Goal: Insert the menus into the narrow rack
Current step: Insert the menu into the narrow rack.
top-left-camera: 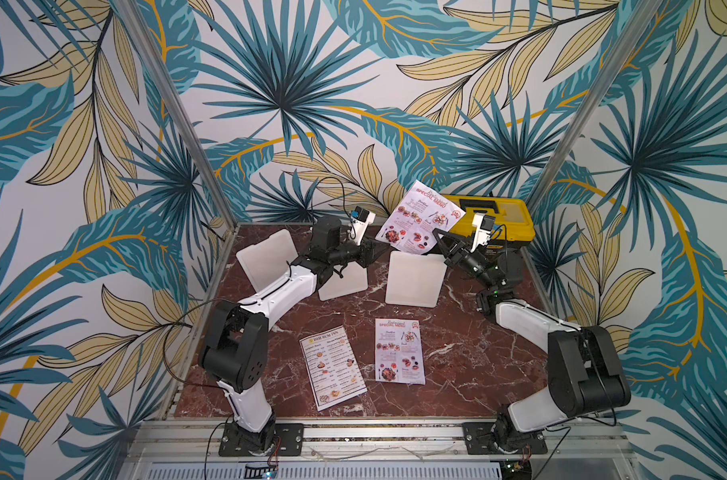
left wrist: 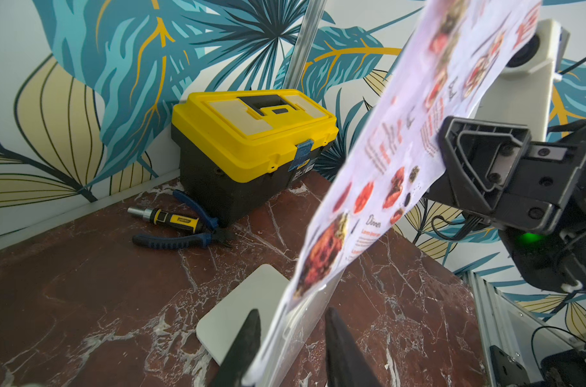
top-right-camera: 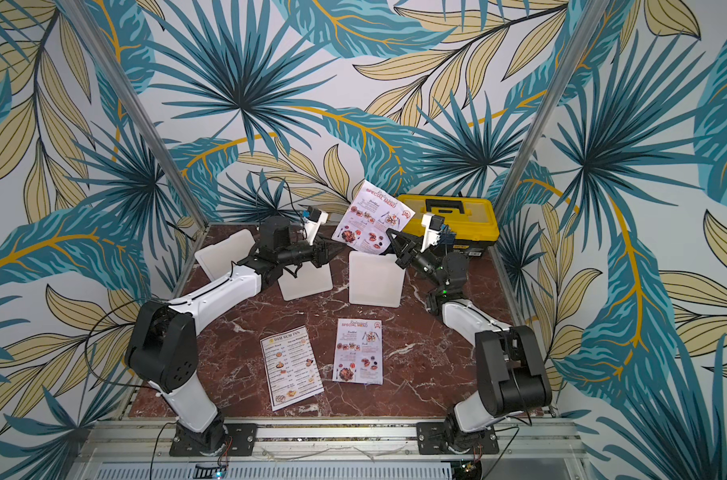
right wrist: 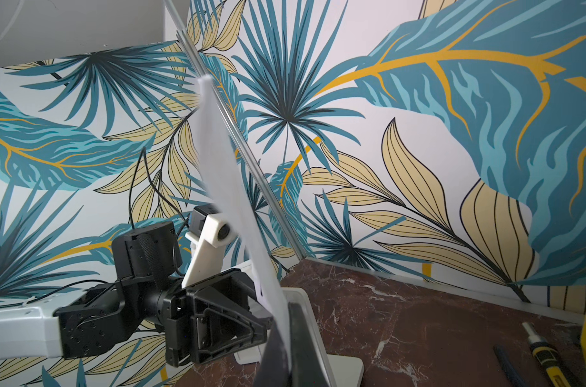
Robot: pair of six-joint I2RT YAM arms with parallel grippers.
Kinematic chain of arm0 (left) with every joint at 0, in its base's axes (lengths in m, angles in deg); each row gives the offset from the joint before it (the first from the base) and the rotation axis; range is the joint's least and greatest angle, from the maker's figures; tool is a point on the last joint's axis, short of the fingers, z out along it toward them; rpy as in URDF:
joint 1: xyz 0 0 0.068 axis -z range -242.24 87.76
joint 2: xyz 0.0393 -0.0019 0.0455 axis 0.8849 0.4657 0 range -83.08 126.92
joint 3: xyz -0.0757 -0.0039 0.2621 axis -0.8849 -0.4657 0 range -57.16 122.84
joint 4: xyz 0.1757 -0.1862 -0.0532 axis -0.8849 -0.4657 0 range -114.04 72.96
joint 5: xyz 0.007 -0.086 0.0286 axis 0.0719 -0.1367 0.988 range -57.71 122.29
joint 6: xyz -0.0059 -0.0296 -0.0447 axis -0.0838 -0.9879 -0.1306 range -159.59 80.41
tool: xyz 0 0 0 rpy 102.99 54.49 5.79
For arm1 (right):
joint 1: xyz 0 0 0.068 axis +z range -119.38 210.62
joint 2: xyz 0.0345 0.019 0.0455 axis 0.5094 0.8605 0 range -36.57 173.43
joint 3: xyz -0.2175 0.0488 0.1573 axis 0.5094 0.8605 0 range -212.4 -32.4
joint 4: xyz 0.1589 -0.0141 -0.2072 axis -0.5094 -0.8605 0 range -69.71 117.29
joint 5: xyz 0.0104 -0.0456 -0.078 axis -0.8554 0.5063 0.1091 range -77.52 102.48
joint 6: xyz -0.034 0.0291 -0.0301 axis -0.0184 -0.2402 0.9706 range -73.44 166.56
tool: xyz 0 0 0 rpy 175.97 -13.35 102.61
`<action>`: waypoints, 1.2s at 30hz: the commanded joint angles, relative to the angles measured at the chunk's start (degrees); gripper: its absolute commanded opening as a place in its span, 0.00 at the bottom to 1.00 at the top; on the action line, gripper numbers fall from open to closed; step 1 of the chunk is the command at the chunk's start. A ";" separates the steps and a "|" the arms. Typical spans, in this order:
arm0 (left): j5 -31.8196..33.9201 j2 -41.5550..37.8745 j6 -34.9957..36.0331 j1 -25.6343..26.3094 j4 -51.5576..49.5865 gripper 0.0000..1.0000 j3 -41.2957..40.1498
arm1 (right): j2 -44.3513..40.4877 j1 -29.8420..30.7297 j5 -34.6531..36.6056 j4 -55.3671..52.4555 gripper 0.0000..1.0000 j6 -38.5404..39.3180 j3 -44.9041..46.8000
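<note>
Menu (top-left-camera: 415, 224) is pinched edgewise by right claw (top-left-camera: 437, 237), hung upright above rack (top-left-camera: 415, 282). Left claw (left wrist: 293, 311) is spread astride its lower edge, likely for guiding.

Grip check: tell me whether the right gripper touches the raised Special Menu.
Touching. Left wrist view: the right gripper pinches the raised Special Menu at its edge.

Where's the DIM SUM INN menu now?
In both top views, DIM SUM INN menu lies flat at the table's front, left of the flat SPECIAL MENU sheet.

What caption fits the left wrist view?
Right gripper pinches a printed menu at a white rack; left gripper open.
</note>
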 commanded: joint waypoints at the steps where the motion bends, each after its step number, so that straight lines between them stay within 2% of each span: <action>1: 0.74 -2.84 -0.04 -0.33 1.24 0.37 -1.96 | -1.29 -0.31 -1.46 -4.64 0.00 2.84 0.24; 11: 1.68 -3.13 -0.14 -0.38 1.62 0.37 -2.47 | -0.45 -1.25 -3.01 -5.58 0.00 3.26 -0.12; 21: -0.03 -3.22 0.03 -0.33 2.83 0.35 -2.16 | 0.86 -1.69 -6.52 -5.45 0.00 3.96 -3.66; 30: -1.39 -1.38 0.34 -0.64 3.12 0.35 -0.14 | 3.94 -1.80 -11.06 -0.76 0.00 2.86 -5.23; 36: -2.08 -1.67 -0.93 -2.57 4.76 0.36 0.21 | 2.99 -1.79 -13.63 1.99 0.00 3.54 -3.65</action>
